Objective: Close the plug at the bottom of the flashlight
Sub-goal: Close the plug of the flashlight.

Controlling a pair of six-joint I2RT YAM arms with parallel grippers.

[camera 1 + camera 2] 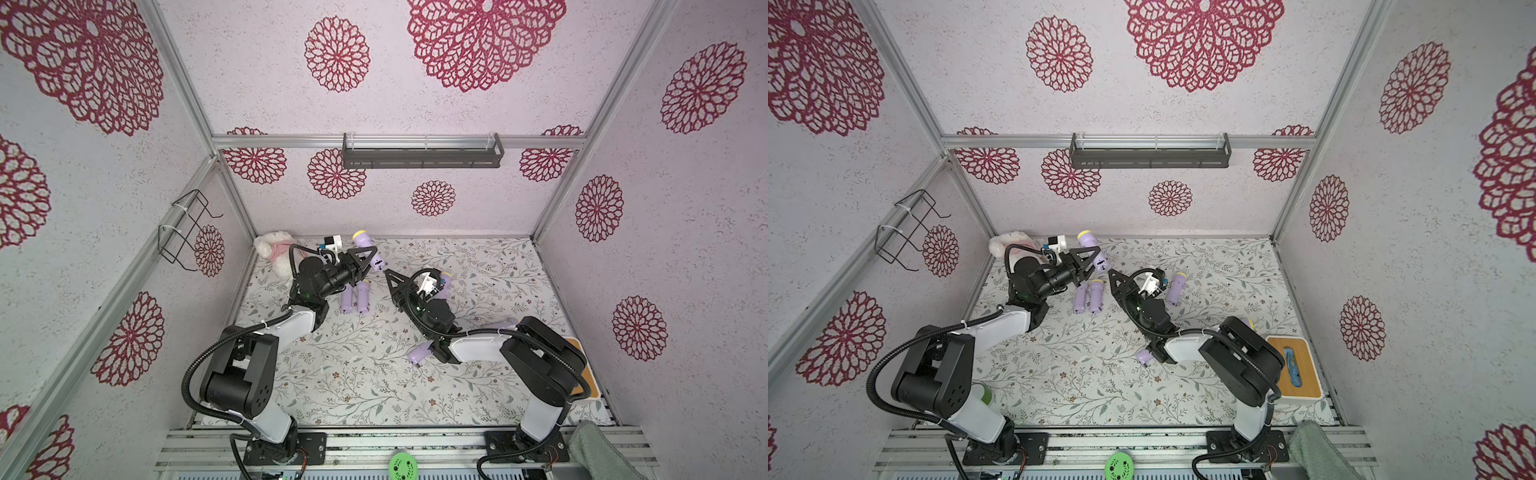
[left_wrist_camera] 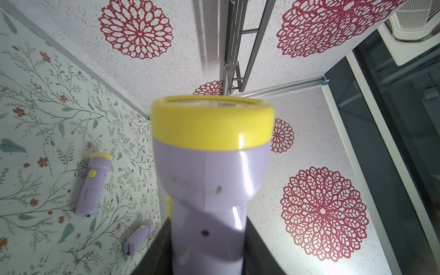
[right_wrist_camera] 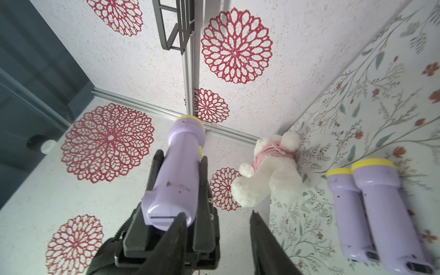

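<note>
We hold the flashlight (image 3: 176,171) clamped between the left gripper's (image 1: 372,259) jaws. Its bottom plug (image 3: 164,217) sits just ahead of the right gripper's (image 3: 216,214) parted, empty jaws (nearest one fingertip). The plug looks flush, so closing seems done; only backing off is left.

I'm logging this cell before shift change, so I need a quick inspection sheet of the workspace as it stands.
Surface: floral mat, lying flat.
Job's things: purple flashlight held off the mat, bottom end toward the right claw.
Clutter: pair of spare flashlights side by side, lone flashlight, stuffed toy, tissue box, green towel.
Claws: left claw shut on the purple flashlight; right claw open, empty.
Cables: black hoses run along both arms.
Surroundings: patterned walls, grey shelf, wire rack.
</note>
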